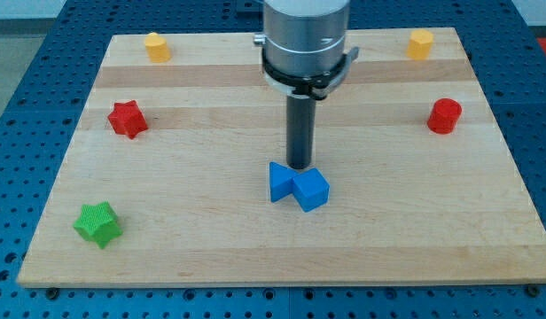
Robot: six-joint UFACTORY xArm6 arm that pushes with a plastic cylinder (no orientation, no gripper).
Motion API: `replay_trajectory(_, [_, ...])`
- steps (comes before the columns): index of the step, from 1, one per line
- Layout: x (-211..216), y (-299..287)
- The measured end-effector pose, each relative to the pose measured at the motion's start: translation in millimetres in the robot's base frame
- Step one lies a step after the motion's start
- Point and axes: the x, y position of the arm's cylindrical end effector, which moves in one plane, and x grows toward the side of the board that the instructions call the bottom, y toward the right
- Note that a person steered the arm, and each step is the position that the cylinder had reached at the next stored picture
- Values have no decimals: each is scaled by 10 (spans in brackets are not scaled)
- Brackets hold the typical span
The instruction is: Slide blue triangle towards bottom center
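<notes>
The blue triangle lies just below the board's middle. A blue cube touches it on the view's right. My tip stands right behind these two blocks, at the seam between them on their top side, touching or nearly touching them. The rod rises straight up to the arm's grey flange at the view's top.
The wooden board holds a red star at the left, a green star at the bottom left, a yellow block at the top left, a yellow block at the top right and a red cylinder at the right.
</notes>
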Motion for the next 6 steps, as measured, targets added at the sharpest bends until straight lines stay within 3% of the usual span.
replay_trajectory(6, [516, -212])
